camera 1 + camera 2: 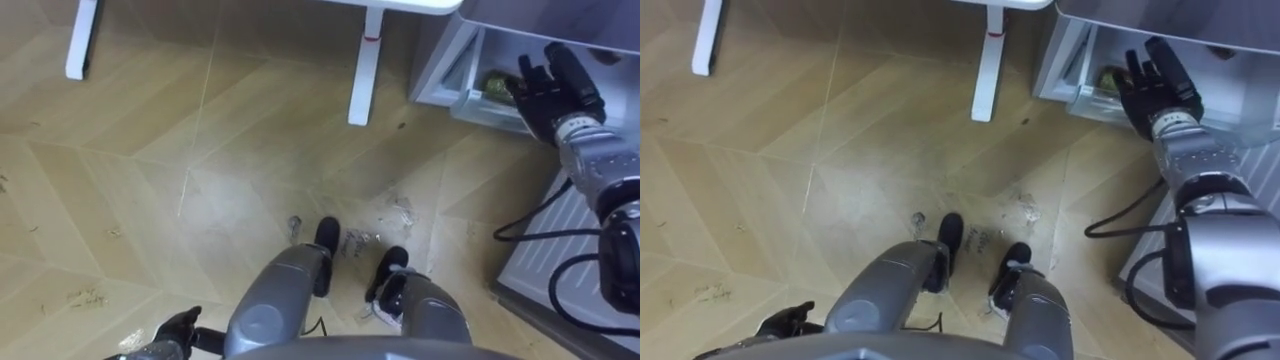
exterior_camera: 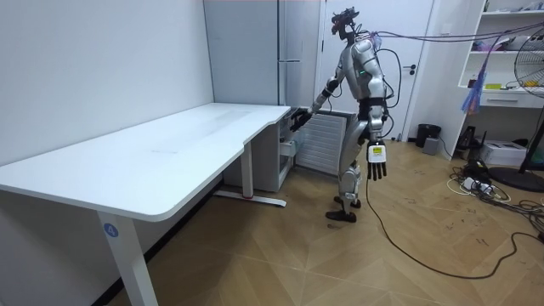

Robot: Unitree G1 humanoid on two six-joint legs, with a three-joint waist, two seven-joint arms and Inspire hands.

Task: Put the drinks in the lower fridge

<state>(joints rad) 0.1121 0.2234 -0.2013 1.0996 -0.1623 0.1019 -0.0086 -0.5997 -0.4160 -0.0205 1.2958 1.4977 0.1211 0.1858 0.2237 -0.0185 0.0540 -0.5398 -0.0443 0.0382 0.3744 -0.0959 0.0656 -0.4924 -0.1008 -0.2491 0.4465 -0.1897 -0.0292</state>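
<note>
The lower fridge (image 1: 447,72) stands open at the upper right, its white shelf edge showing. A greenish-yellow drink (image 1: 493,80) rests inside on that shelf. My right hand (image 1: 548,88) is stretched out at the opening, just right of the drink, fingers straight and spread, holding nothing. The drink (image 1: 1106,76) and right hand (image 1: 1154,86) look the same from the other eye. My left hand (image 2: 376,165) hangs at my side, fingers relaxed, and its dark fingers (image 1: 176,327) show at the lower left.
I stand facing the tall grey fridge (image 2: 280,51) beside a white desk (image 2: 170,153). Its white legs (image 1: 364,70) (image 1: 80,40) stand on the wooden floor ahead. A ribbed white panel (image 1: 560,250) lies at my right.
</note>
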